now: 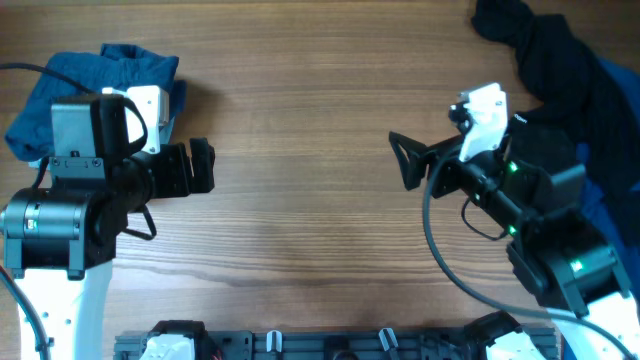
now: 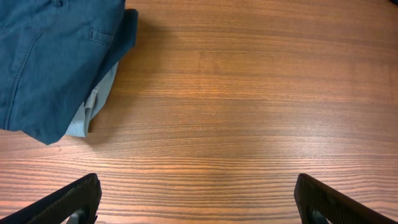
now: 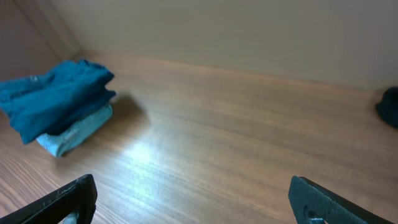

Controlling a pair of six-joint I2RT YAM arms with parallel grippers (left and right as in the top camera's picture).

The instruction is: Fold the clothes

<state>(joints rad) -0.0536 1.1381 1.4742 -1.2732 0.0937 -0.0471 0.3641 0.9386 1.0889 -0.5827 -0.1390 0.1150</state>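
The left hand [image 1: 204,165] is standing wide open, holding nothing, its 2 fingers pointing across the bare wood counter [image 1: 300,220]. The right hand [image 1: 402,162] is facing it from well apart, also spread wide and gripping nothing. Behind the left arm, at the far left corner, a folded dark teal-blue piece [image 1: 110,72] is lying flat on a pale-denim piece [image 2: 93,109], its long side running diagonally; the arm is hiding part of it. At the far right, a black garment [image 1: 545,50] is lying crumpled beside a brighter blue piece [image 1: 622,110].
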